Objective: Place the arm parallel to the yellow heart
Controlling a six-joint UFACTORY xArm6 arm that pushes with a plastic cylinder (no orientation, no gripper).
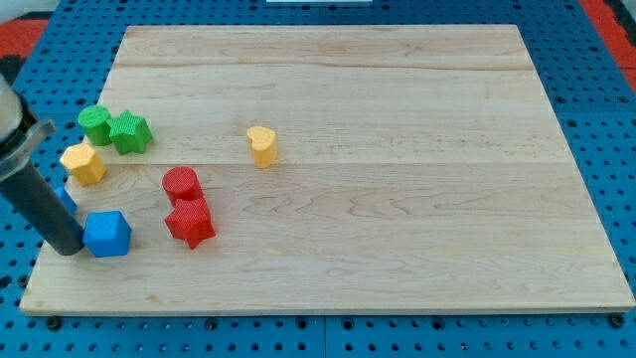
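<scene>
The yellow heart (262, 145) stands alone on the wooden board (397, 149), a little left of centre. My tip (70, 251) rests near the board's lower left corner, just left of the blue cube (107, 235) and touching or almost touching it. The rod slants up to the view's left edge. The tip is far to the left of and below the yellow heart.
A green cylinder (95, 123) and a green star (129, 132) sit at the left. A yellow block (83, 163) lies below them. A red cylinder (182, 185) and a red star (190, 223) stand together. Another blue block (67, 198) is partly hidden behind the rod.
</scene>
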